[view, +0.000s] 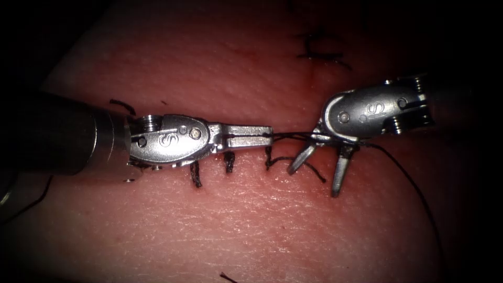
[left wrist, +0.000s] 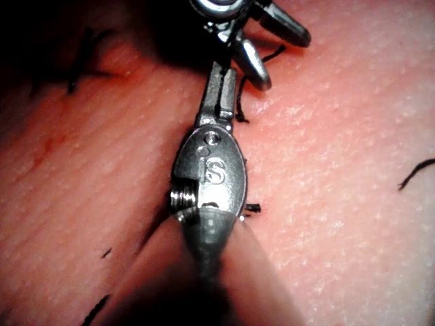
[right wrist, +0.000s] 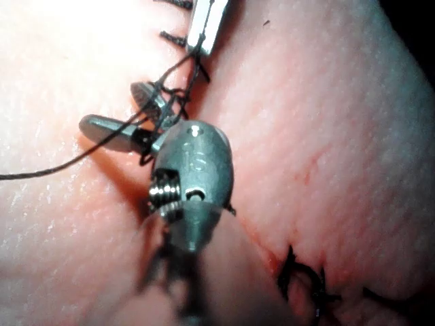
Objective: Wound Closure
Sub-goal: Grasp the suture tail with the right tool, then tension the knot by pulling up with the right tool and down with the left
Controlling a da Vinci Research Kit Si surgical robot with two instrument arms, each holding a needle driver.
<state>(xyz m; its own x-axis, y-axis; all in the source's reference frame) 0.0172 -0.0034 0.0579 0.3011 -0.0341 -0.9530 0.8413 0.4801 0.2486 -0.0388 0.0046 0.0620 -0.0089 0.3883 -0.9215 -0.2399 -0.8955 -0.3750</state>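
- My left end effector (view: pixel 251 135) lies level along the cut (view: pixel 246 157), its jaws closed on the thread (view: pixel 288 135) at their tip; the left wrist view shows the same pinch (left wrist: pixel 219 95).
- My right end effector (view: pixel 319 167) sits at 3 o'clock from the left one, jaws spread wide and pointing down at the tissue (view: pixel 262 220), gripping nothing.
- The thread runs taut from my left tip to the base of the right jaws, where it appears wound around them; the right wrist view shows strands crossing the jaws (right wrist: pixel 136 125).
- From there a long tail (view: pixel 414 183) sweeps off toward 4 o'clock over the tissue.
- I cannot make out the needle anywhere, so I cannot say where it is or whether it sits in the tissue.
- Progress, as I judge it: several stitches (view: pixel 229 163) already cross the cut near my left end effector, with another (view: pixel 317 47) at 12 o'clock, so the closure looks well along.
- The stitch between my end effectors looks unfinished, its thread loose and uncut.
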